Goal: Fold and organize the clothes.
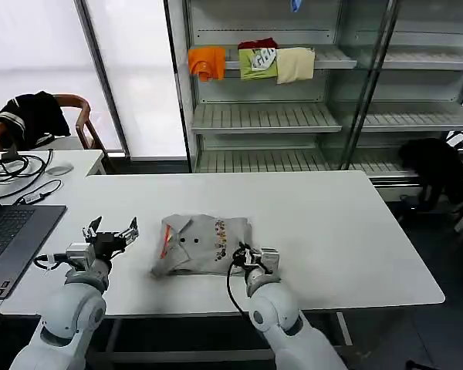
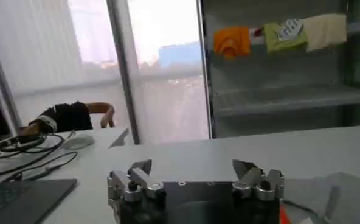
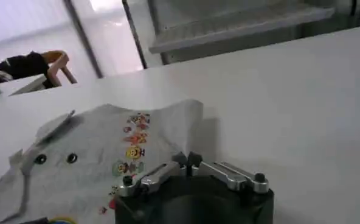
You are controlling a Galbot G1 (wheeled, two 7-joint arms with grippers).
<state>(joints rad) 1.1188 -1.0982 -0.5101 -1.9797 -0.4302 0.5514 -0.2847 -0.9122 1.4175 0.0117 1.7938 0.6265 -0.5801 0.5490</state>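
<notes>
While no writing can be read on it, the folded shirt (image 1: 201, 245) lies near the counter's (image 1: 339, 231) front edge, long axis along that edge. Left end effector (image 1: 111, 229) gapes wide beside it; right end effector (image 1: 245, 250) pinches its corner.

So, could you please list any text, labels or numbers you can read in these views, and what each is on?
None can be read.
Folded grey shirt: a row of small coloured chest prints, pictures rather than readable words.
Green garment on the shelf: a white print, too blurred to read.
Laptop: key legends too small.
</notes>
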